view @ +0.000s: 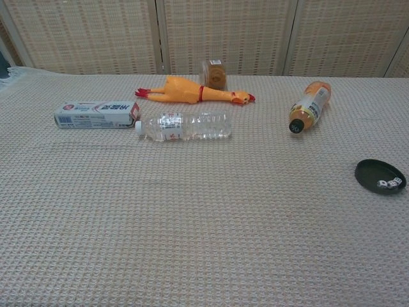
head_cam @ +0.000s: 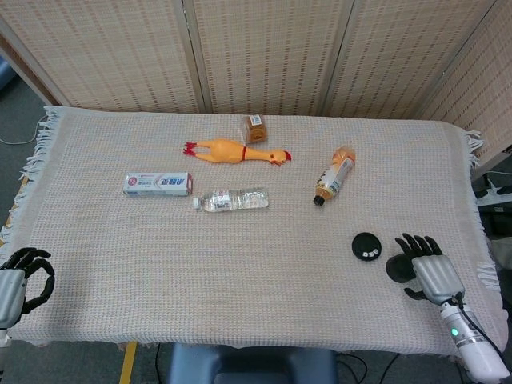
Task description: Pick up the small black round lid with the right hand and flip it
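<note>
Right hand [head_cam: 429, 268] spread beside black lid [head_cam: 367, 246]; orange bottle [head_cam: 334, 176] beyond.

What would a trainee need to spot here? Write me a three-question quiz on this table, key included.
1. True or false: the right hand is holding the black lid.
2. Which lies nearest the clear water bottle's cap? A) rubber chicken B) toothpaste box C) orange drink bottle
3. Fill in: the left hand sits at the table's near ___ corner.

Key: 1. False, it is beside the lid with fingers spread, apart from it. 2. B. 3. left.
</note>
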Robot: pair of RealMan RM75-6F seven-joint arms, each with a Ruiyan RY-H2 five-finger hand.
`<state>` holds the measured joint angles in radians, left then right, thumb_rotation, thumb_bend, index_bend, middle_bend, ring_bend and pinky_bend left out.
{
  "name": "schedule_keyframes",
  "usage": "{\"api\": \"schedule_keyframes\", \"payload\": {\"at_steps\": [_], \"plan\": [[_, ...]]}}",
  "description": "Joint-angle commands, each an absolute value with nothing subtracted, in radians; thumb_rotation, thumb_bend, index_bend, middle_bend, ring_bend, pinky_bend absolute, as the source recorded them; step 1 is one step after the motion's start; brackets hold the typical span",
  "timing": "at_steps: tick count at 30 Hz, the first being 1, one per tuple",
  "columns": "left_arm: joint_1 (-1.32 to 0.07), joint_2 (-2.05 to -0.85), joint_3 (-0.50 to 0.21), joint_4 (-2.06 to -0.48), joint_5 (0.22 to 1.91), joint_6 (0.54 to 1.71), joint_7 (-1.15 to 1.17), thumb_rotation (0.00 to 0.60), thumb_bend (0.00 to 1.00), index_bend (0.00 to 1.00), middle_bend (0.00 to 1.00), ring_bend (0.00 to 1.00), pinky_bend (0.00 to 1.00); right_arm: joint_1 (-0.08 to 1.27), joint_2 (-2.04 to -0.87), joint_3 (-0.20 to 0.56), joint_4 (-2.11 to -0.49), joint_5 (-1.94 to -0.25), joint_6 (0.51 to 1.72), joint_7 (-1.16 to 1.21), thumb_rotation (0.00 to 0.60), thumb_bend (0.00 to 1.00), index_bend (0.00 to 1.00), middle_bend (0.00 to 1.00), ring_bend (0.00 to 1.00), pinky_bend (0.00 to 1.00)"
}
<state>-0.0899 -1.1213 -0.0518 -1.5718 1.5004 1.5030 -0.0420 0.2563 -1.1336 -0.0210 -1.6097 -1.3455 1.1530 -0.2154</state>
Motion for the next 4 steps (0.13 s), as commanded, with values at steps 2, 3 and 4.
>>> {"api": "schedule_keyframes", "payload": {"at_steps": [2, 3, 4], "plan": [[-0.090, -1.121, -0.051, -1.571, 1.501, 1.504, -0.042, 0.600, 0.44, 0.58, 0.33, 0.23, 0.47, 0.180, -1.138, -0.007, -1.604, -1.505, 1.382, -0.025, 0.600, 0.09, 0.00, 0.00, 0.00, 0.00], [-0.089, -1.121, -0.051, -1.571, 1.502, 1.504, -0.042, 0.600, 0.44, 0.58, 0.33, 0.23, 0.47, 0.165, -1.148, -0.002, -1.587, -1.529, 1.432, -0.002, 0.600, 0.09, 0.00, 0.00, 0.00, 0.00], [-0.089, -1.121, -0.051, -1.571, 1.502, 1.504, -0.042, 0.600, 0.44, 0.58, 0.33, 0.23, 0.47, 0.150, -1.157, 0.004, -1.571, -1.545, 1.475, 0.012, 0.600, 0.09, 0.00, 0.00, 0.00, 0.00]]}}
